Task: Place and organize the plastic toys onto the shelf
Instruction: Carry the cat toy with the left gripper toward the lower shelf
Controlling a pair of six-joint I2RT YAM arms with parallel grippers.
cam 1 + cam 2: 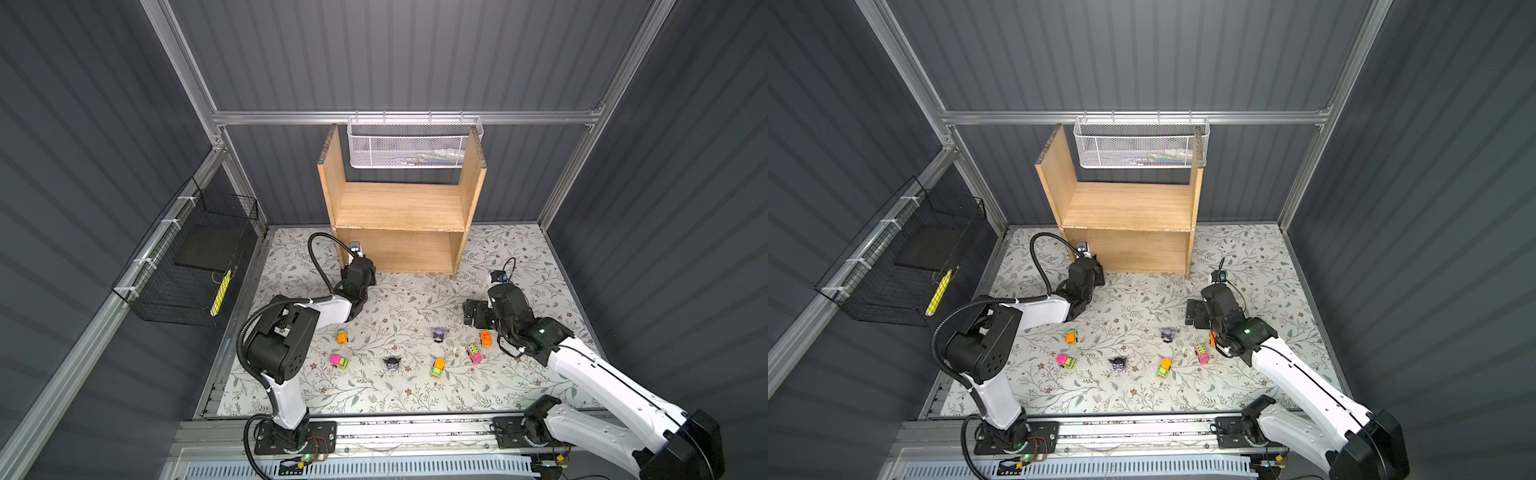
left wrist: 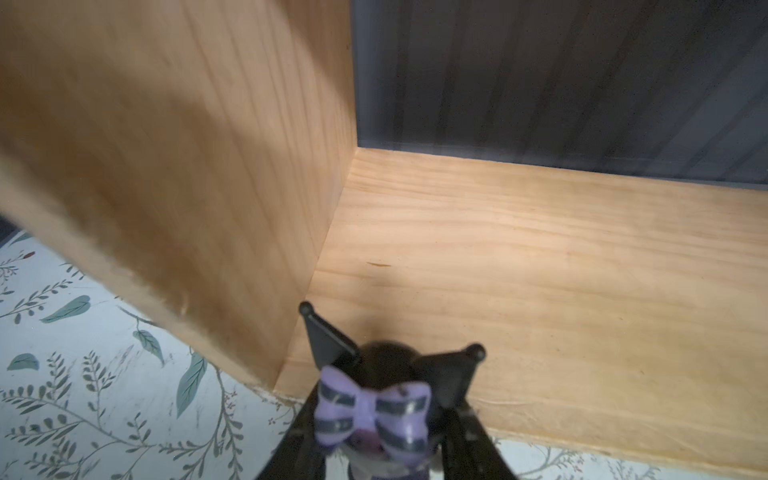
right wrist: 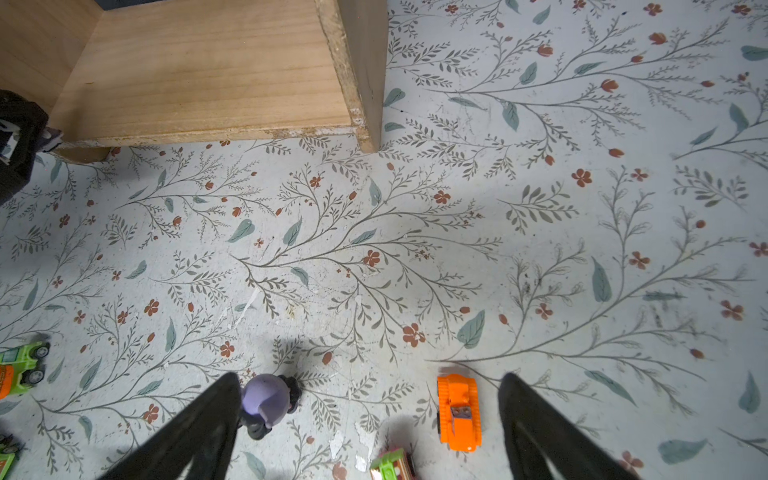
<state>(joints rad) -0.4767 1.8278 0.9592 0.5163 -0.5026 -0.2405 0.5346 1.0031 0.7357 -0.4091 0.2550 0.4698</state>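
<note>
The wooden shelf (image 1: 401,208) stands at the back of the floral mat, both tiers bare. My left gripper (image 2: 384,415) is shut on a purple-and-black figurine (image 2: 370,409) at the front left corner of the lower tier (image 2: 519,270). In a top view this gripper (image 1: 360,266) is at the shelf's lower left corner. My right gripper (image 3: 368,380) hangs open over the mat, with another figurine (image 3: 266,401) and an orange car (image 3: 459,411) lying on the mat below the fingers. Other toys lie on the mat: cars (image 1: 342,336), (image 1: 340,361), (image 1: 438,368), (image 1: 474,353) and a figurine (image 1: 392,364).
A white mesh basket (image 1: 411,143) hangs on the back rail behind the shelf. A black wire basket (image 1: 187,257) hangs on the left wall. The arms' base rail (image 1: 415,432) runs along the mat's front edge.
</note>
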